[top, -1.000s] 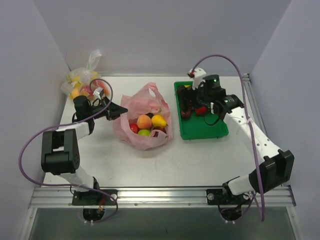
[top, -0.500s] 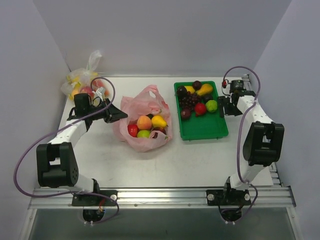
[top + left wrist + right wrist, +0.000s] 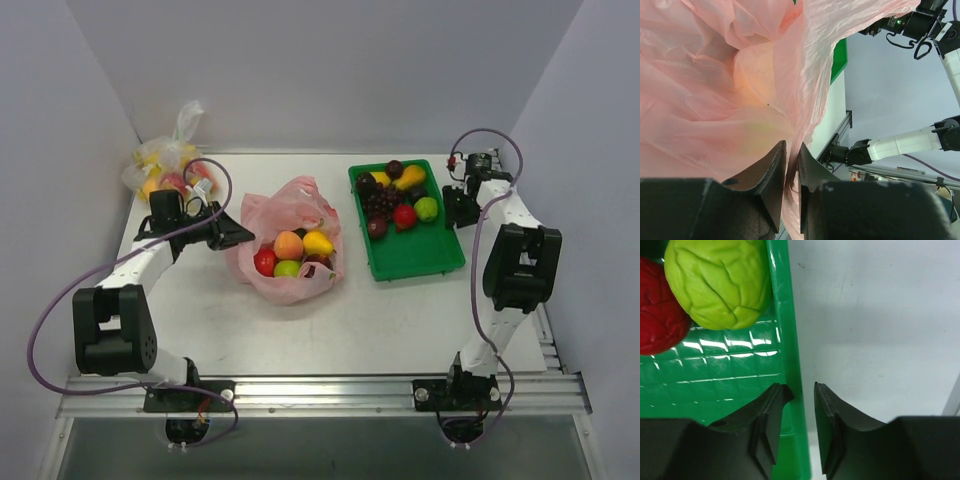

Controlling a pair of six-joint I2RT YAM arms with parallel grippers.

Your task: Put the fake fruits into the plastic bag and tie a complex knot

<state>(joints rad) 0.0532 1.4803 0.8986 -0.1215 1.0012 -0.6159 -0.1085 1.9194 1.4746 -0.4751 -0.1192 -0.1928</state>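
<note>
At the near edge: bare table (image 3: 380, 320) in front of both arms.
Bag (image 3: 296, 288): mid-table, left of centre, mouth open upward; handles loose, no knot.
Fruits (image 3: 287, 267) in the bag: at least five show, among them a peach (image 3: 289, 244) and a pear (image 3: 318, 242).
Left gripper (image 3: 792, 147): jaws closed on the bag's left wall, thin pink film pinched between the tips.
Tray (image 3: 415, 258): just right of the bag, a narrow strip of table between them.
Right gripper (image 3: 804, 388): astride the tray's right rim, jaws a little apart; whether they pinch it I cannot tell.
Fruits left: grapes (image 3: 378, 203), a green apple (image 3: 715, 282), a red apple (image 3: 404, 215) and several others crowd the tray's far half.
Far left corner: a clear bag (image 3: 165, 165) of fruit, apart from the bag, near the left arm's wrist.
Progress: filling seems roughly half done; the rest of the loading and the whole knot remain.
Edges: the right arm works close to the right wall, little room there; the widest open room is the near table.
</note>
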